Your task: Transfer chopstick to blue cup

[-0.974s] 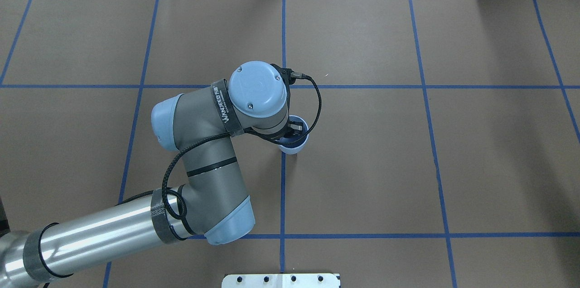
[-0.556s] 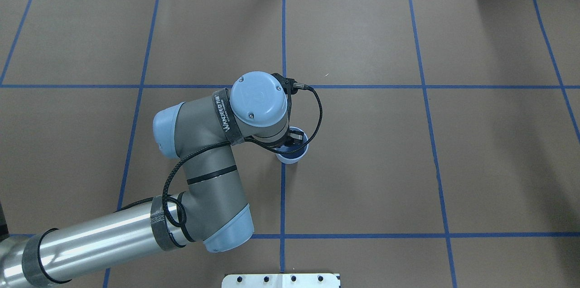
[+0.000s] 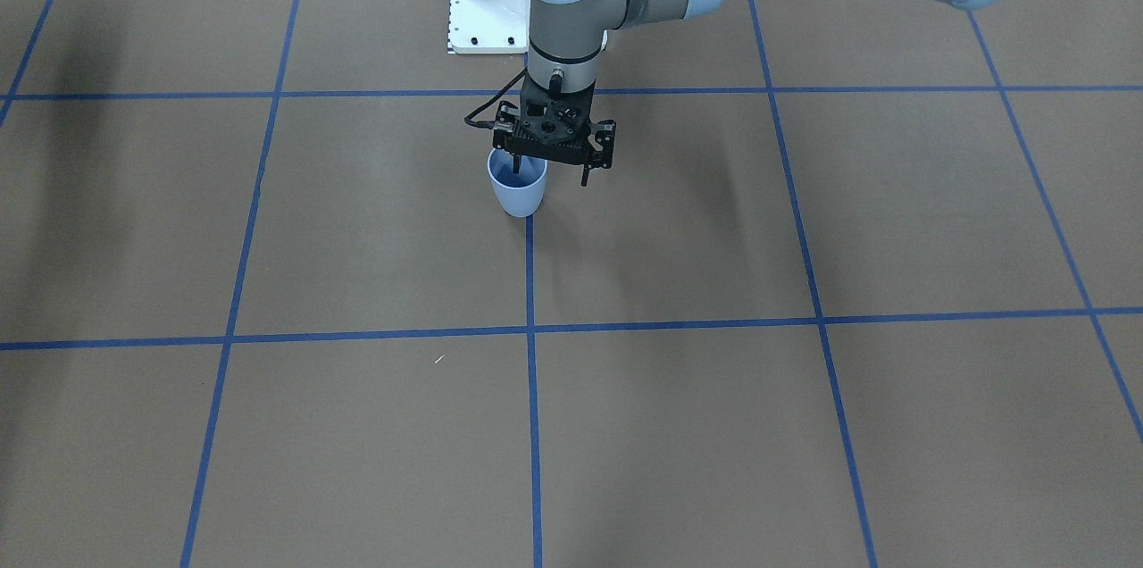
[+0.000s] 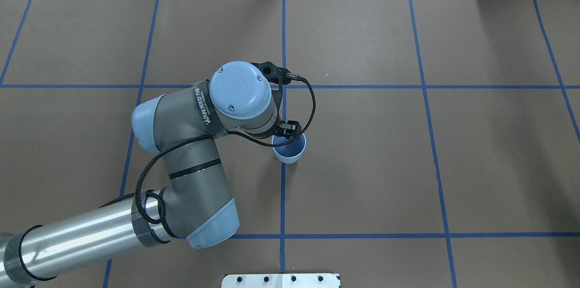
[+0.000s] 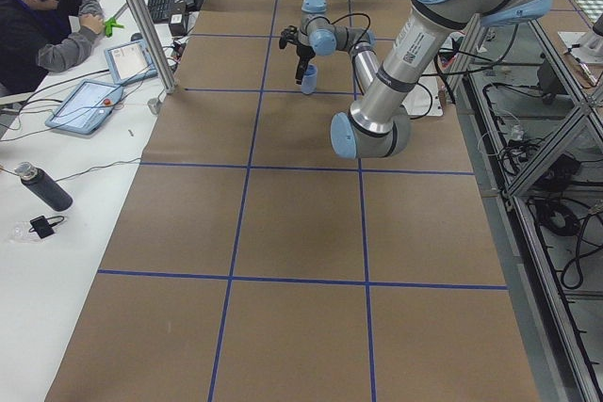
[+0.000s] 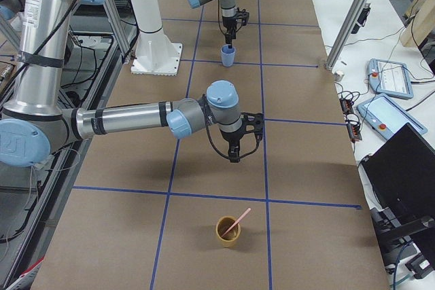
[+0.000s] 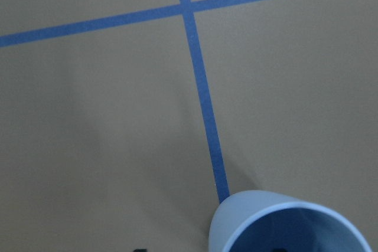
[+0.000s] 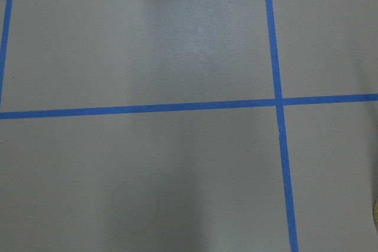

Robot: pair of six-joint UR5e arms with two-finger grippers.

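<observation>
Across the table (image 4: 362,165): blue tape lines (image 4: 282,197) crossed in a grid.
Left gripper (image 3: 551,171): spread wide, one finger inside the blue cup (image 3: 518,193), the other outside its rim.
Right gripper (image 6: 235,153): hung above the table; wide open.
Tan cup (image 6: 228,240): stood well apart from the blue cup, toward the robot's right.
Chopstick (image 6: 239,219): leaned inside the tan cup.

"WANJEED" on wrist strap (image 4: 205,109)

The left gripper (image 3: 551,178) hangs over the blue cup (image 3: 518,196), one of its fingers (image 3: 516,166) partly blocking the mouth
</observation>
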